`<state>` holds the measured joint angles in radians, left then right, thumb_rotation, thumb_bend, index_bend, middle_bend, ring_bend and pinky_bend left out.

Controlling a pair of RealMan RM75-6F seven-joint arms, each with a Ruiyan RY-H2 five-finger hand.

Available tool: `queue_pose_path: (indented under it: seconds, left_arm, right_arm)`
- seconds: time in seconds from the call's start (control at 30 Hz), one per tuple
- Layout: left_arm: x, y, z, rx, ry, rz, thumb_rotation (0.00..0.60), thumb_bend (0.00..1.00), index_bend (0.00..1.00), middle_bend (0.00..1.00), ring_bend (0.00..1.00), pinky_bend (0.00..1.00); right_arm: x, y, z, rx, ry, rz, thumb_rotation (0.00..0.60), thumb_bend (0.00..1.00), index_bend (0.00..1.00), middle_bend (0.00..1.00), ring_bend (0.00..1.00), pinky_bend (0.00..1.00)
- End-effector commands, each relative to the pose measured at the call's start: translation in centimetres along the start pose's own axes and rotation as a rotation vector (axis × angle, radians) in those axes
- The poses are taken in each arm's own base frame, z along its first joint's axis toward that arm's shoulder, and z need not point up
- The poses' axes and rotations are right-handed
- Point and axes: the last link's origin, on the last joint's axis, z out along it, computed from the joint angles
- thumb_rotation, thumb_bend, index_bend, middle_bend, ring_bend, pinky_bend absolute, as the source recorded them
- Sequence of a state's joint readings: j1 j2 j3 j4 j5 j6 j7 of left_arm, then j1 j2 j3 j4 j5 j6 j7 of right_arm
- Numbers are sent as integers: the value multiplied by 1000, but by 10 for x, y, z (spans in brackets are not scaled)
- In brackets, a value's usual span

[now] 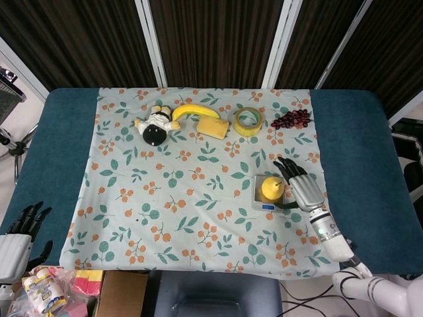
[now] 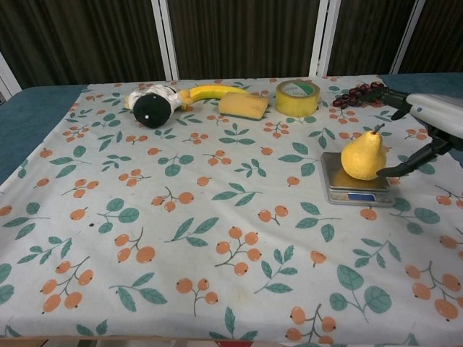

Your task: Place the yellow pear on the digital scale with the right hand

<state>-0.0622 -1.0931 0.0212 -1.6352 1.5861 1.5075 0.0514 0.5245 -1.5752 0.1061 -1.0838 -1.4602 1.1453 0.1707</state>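
The yellow pear (image 2: 363, 156) stands upright on the small silver digital scale (image 2: 356, 190), right of the cloth's middle; in the head view the pear (image 1: 271, 187) covers part of the scale (image 1: 267, 202). My right hand (image 2: 428, 121) is just to the pear's right, fingers spread and off the fruit, and the same hand (image 1: 303, 187) shows in the head view. My left hand (image 1: 21, 232) hangs off the table's near left corner, holding nothing.
Along the cloth's far edge lie a black-and-white toy (image 2: 151, 105), a banana (image 2: 210, 92), a yellow sponge (image 2: 242, 105), a tape roll (image 2: 297, 97) and dark grapes (image 2: 361, 93). Boxes and packets (image 1: 73, 288) sit below the table's near left.
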Motion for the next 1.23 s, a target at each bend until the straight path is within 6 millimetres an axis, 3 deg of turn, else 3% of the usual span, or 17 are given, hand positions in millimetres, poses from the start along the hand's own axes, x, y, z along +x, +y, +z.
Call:
queue_pose_path:
  seconds: [0.03, 0.17, 0.3, 0.43, 0.53, 0.67, 1.23]
  left_arm:
    - [0, 0, 0, -1, 0, 3, 600, 407, 125, 34, 23, 301]
    - [-1, 1, 1, 1, -4, 8, 600, 408, 125, 34, 30, 305]
    - [-3, 1, 4, 3, -10, 12, 600, 408, 125, 34, 31, 308]
    - [-3, 1, 7, 7, -14, 17, 600, 408, 125, 34, 31, 308]
    - [-3, 2, 7, 10, -11, 21, 600, 408, 125, 34, 31, 309]
    - [-4, 1, 8, 19, -7, 33, 600, 408, 125, 36, 32, 308]
    - [-5, 3, 14, 31, -12, 43, 600, 406, 125, 44, 39, 309]
  right_arm:
    - [21, 3, -26, 9, 37, 19, 600, 215, 41, 83, 23, 272]
    - [49, 0, -73, 10, 106, 17, 600, 215, 21, 81, 21, 263]
    - [70, 10, -127, -98, 172, -79, 600, 215, 22, 81, 21, 263]
    - [78, 23, -157, -248, 174, -117, 600, 215, 28, 81, 21, 263]
    - [79, 32, -166, -322, 163, -101, 600, 215, 29, 81, 21, 263]
    - [76, 40, -162, -345, 144, -79, 600, 215, 29, 80, 21, 263]
    - [76, 39, -163, -328, 169, -97, 600, 215, 29, 80, 21, 263]
